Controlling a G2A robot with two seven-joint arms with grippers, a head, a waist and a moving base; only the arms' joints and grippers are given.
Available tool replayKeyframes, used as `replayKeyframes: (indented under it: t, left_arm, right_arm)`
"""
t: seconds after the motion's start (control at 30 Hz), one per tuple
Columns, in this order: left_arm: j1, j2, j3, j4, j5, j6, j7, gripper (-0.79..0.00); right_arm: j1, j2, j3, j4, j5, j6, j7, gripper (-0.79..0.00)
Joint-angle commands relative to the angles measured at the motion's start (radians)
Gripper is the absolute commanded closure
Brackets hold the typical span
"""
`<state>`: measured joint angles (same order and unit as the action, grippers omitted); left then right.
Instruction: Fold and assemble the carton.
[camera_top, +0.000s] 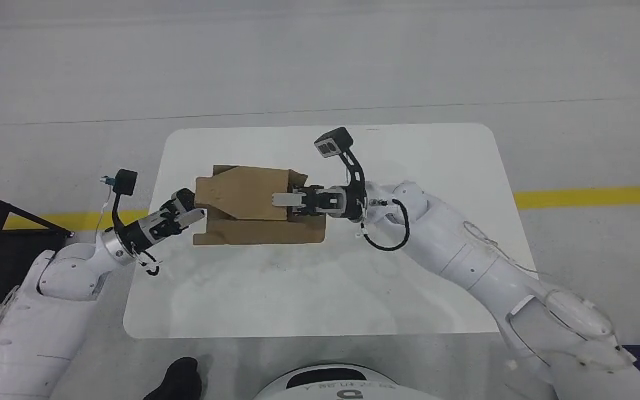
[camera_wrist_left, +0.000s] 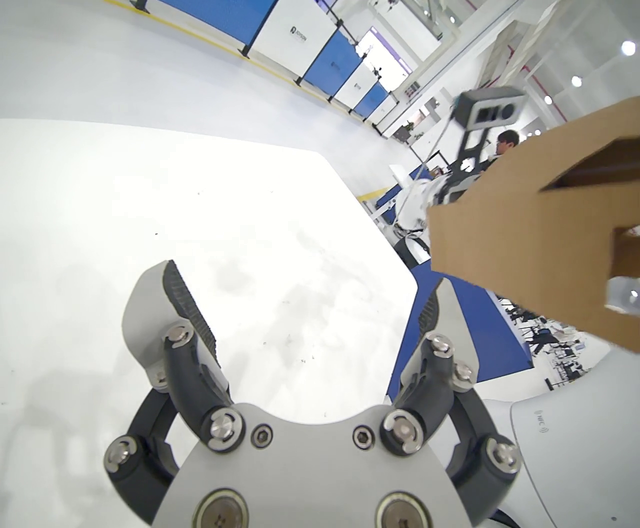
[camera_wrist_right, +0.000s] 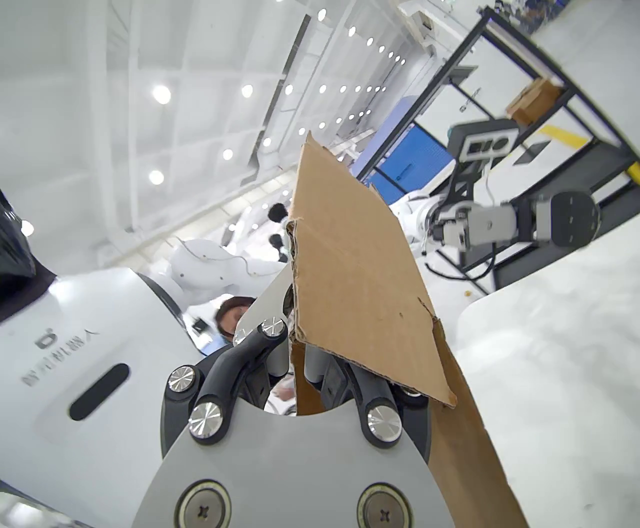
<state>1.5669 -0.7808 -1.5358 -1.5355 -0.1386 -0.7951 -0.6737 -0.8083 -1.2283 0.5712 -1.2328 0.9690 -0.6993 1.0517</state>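
Note:
The brown cardboard carton (camera_top: 250, 205) is partly folded and is held up in the air over the left middle of the white table (camera_top: 400, 280), with loose flaps at its left end. My right gripper (camera_top: 285, 198) is shut on a wall at the carton's right end. In the right wrist view the cardboard panel (camera_wrist_right: 350, 280) stands between the fingers of the right gripper (camera_wrist_right: 295, 345). My left gripper (camera_top: 190, 208) is at the carton's left end, open. The left wrist view has the left gripper (camera_wrist_left: 305, 310) holding nothing, with the carton (camera_wrist_left: 525, 225) off to one side.
The table's left edge (camera_top: 150, 230) runs right under the left arm. Bare tabletop (camera_top: 420, 180) lies to the right of the carton and in front of it. A black frame (camera_top: 12, 215) stands on the floor at the far left.

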Motion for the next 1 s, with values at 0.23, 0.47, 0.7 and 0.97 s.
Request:
replayKeyframes:
  t: [0.23, 0.47, 0.7, 0.97]
  left_arm:
    - [-0.015, 0.011, -0.015, -0.063, -0.226, 0.043, -0.188, -0.785]
    - [-0.035, 0.010, -0.012, -0.072, -0.251, 0.053, -0.229, -0.785]
    - [-0.033, 0.010, -0.016, -0.061, -0.290, 0.041, -0.269, -0.785]
    - [-0.022, 0.011, -0.052, -0.072, -0.339, 0.041, -0.285, -0.785]
  right_arm:
    - [0.002, -0.040, 0.038, 0.245, 0.348, 0.244, 0.279, 0.000]
    - [0.004, -0.052, 0.056, 0.264, 0.369, 0.218, 0.275, 0.000]
    - [-0.010, -0.050, 0.067, 0.246, 0.345, 0.251, 0.213, 0.000]
    - [-0.052, -0.035, 0.123, 0.183, 0.132, 0.178, 0.055, 0.000]
